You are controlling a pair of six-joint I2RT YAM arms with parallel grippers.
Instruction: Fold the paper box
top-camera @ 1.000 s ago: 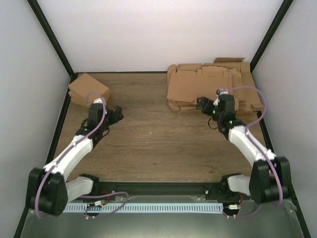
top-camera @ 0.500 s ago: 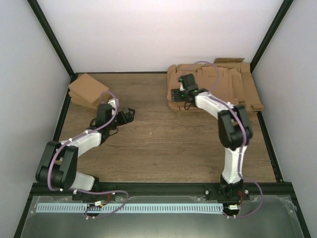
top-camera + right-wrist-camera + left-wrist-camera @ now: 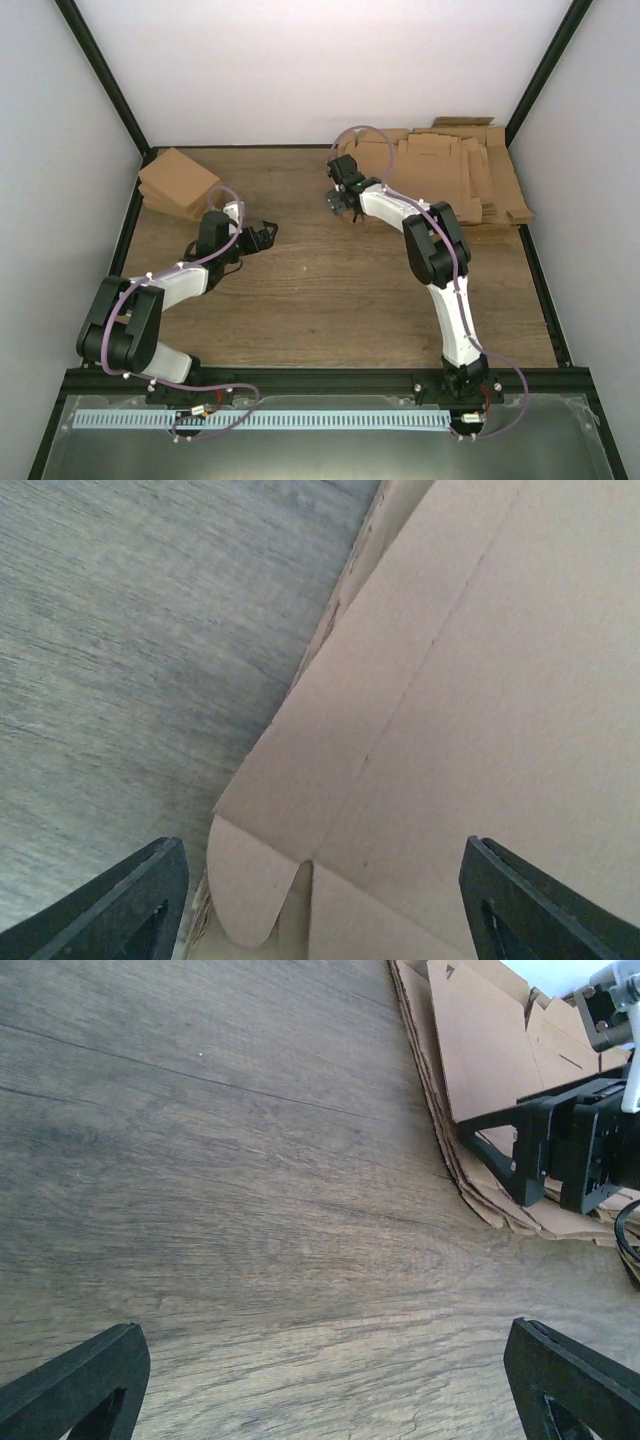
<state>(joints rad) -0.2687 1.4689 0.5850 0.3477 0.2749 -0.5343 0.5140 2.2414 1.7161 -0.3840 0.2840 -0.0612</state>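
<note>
No single paper box shows apart from the piles; it is out of view. My right gripper [image 3: 339, 203] [image 3: 318, 846] is open over the left edge of the pile of flat tabbed cardboard sheets [image 3: 440, 175] [image 3: 480, 680]. Its fingers [image 3: 130, 900] straddle a rounded tab of the top sheet, and nothing is held. The left wrist view shows that gripper [image 3: 470, 1136] at the pile's corner [image 3: 480, 1040]. My left gripper [image 3: 263, 235] [image 3: 322, 1332] stands wide open low over bare wood, left of the pile, pointing toward it.
A pile of small brown folded boxes [image 3: 178, 183] sits at the back left corner. Black frame posts and pale walls close in the wooden table [image 3: 320, 290] on three sides. Purple cables loop along both arms.
The right arm has swung left along the sheet pile, from its front middle to its left edge. The left gripper has slid a little to the right, toward the pile.
</note>
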